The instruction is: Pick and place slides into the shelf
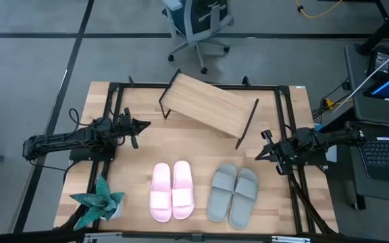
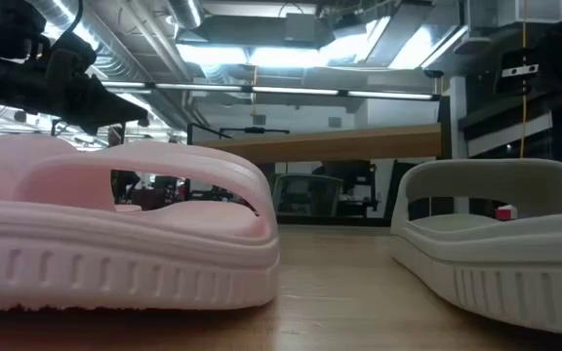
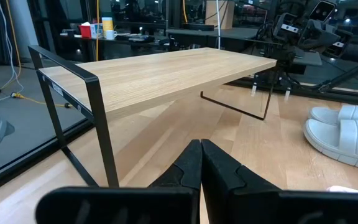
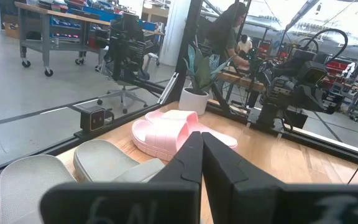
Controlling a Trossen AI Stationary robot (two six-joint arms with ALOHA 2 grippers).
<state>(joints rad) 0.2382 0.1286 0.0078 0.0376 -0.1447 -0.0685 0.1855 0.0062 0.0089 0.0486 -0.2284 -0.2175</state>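
Observation:
The pale pink pair of slides [image 1: 171,191] lies side by side on its soles near the table's near edge, left of centre. The grey-green pair [image 1: 234,193] lies to its right. Both pairs fill the low view, pink slide [image 2: 115,234] and grey-green slide [image 2: 501,244]. The shelf [image 1: 208,106], a slanted light wood board on a thin black frame, stands on its frame legs at the table's far middle, turned askew. My left gripper [image 1: 144,124] hovers shut at the table's left, pointing at the shelf [image 3: 160,74]. My right gripper [image 1: 258,156] hovers shut at the right, beyond the grey-green slides [image 4: 61,174].
A potted plant with teal leaves [image 1: 98,200] stands at the near left corner. A black metal frame [image 1: 286,108] runs around the tabletop. An office chair [image 1: 198,23] stands on the floor beyond the far edge. Bare wood [image 1: 201,145] lies between the shelf and the slides.

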